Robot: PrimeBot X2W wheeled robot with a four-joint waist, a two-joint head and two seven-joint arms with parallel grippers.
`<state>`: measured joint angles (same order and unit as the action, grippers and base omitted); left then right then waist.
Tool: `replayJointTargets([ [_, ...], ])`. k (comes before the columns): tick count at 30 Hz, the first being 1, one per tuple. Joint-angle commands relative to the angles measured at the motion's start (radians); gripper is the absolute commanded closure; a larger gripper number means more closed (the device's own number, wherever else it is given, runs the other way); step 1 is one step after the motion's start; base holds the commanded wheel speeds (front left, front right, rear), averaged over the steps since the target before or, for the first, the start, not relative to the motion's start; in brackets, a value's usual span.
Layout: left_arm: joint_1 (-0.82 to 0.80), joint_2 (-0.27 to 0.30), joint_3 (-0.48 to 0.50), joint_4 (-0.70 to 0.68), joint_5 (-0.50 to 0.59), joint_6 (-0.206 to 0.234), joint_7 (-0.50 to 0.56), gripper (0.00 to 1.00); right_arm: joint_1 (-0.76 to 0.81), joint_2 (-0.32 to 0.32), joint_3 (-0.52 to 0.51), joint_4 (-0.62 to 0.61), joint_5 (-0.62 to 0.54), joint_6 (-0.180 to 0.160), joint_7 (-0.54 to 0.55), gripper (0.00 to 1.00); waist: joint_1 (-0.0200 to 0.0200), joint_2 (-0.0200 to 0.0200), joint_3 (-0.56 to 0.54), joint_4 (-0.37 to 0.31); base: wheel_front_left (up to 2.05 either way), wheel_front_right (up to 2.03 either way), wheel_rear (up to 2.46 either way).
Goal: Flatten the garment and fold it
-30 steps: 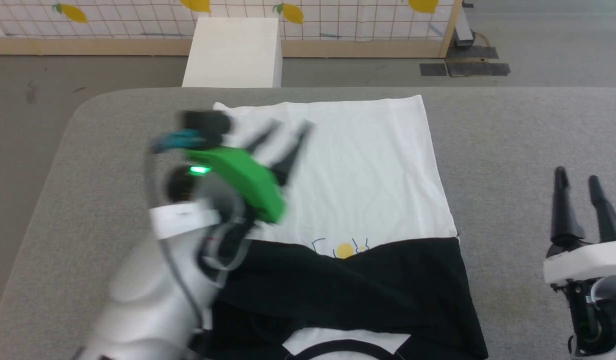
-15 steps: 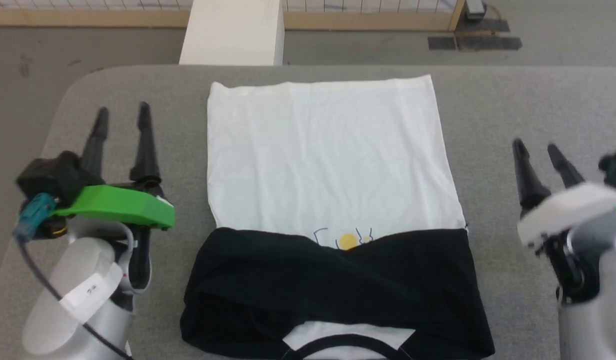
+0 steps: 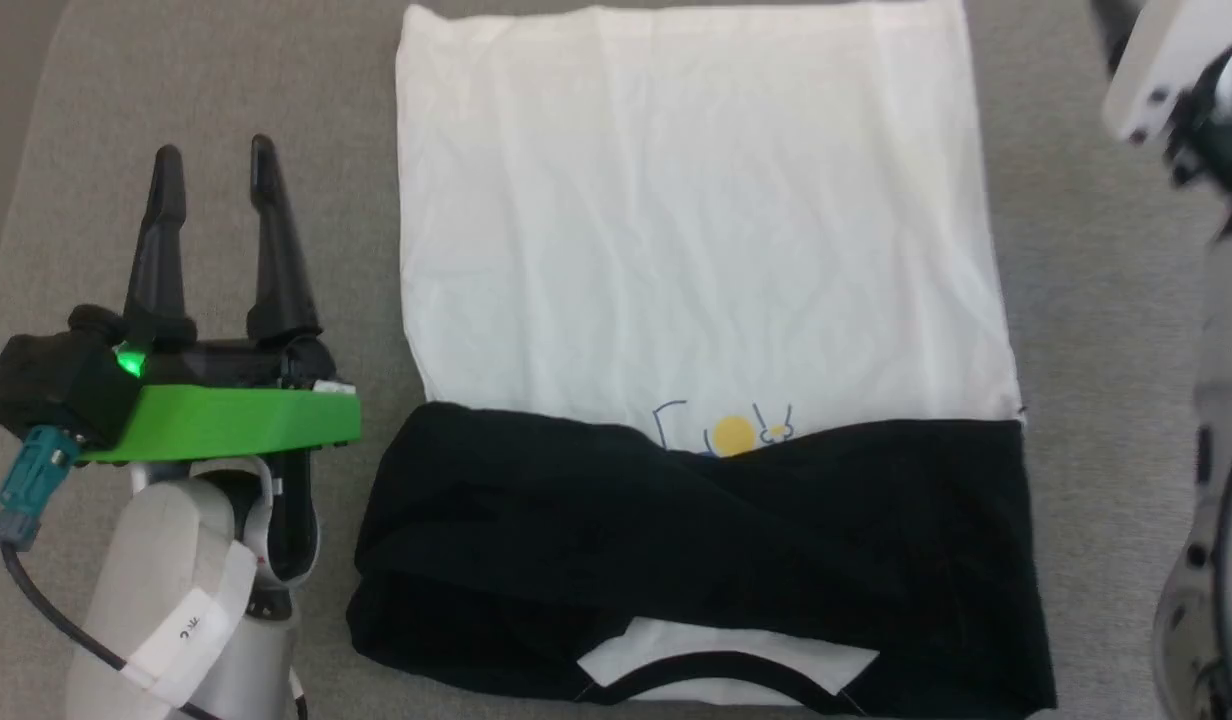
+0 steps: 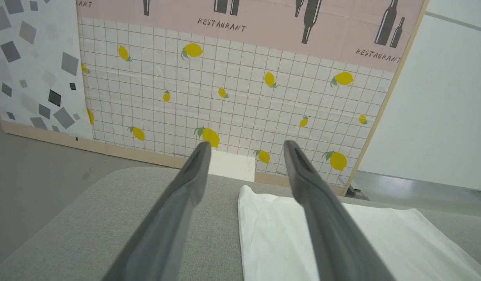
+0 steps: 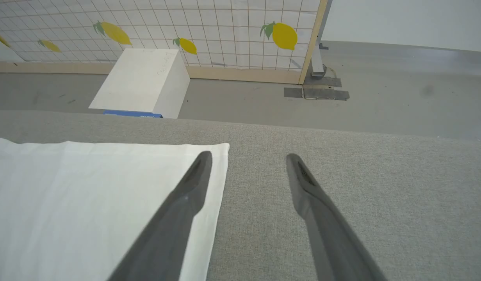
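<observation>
Both sets of jaws gape empty; the garment [image 3: 696, 250] lies lengthwise toward the far edge of the tabletop [image 3: 1096, 330]; left gripper [image 3: 211, 150] and right gripper [image 5: 248, 156] flank it.

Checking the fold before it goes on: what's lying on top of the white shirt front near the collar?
The black sleeves lie folded across the chest of the garment. They cover the lower part of the yellow-and-blue print; how the cloth beneath lies is hidden.

— What's covered on the garment [image 3: 696, 250]?
— The print [image 3: 733, 435]: the black sleeves [image 3: 676, 530] hide its lower half. The collar [image 3: 701, 688] runs off the head view's bottom edge.
— And the right gripper [image 5: 248, 158]?
— Blurred in the head view, its jaws cut off at the top corner.
</observation>
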<state>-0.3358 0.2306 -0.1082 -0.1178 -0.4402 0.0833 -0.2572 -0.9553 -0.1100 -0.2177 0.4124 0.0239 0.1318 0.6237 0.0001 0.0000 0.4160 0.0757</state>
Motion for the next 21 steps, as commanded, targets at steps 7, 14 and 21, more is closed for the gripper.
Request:
replayJointTargets([
  [7, -0.032, -0.07, 0.036, -0.029, 0.063, -0.059, -0.004, 0.0, -0.198, -0.046, 0.04, 0.109, -0.129, -0.001, 0.206, 0.0, -0.0001, 0.0, 0.215, 0.122, 0.0, 0.0, 0.0],
  [14, -0.045, -0.123, 0.068, -0.024, 0.094, -0.118, -0.004, 0.0, -0.258, -0.072, 0.099, 0.156, -0.172, -0.001, 0.297, 0.0, -0.0001, 0.0, 0.272, 0.153, 0.0, 0.0, 0.0],
  [21, -0.055, -0.153, 0.09, -0.002, 0.118, -0.155, -0.004, 0.0, -0.242, -0.088, 0.155, 0.181, -0.152, -0.001, 0.359, 0.0, -0.0001, 0.0, 0.291, 0.154, 0.0, 0.0, 0.0],
])
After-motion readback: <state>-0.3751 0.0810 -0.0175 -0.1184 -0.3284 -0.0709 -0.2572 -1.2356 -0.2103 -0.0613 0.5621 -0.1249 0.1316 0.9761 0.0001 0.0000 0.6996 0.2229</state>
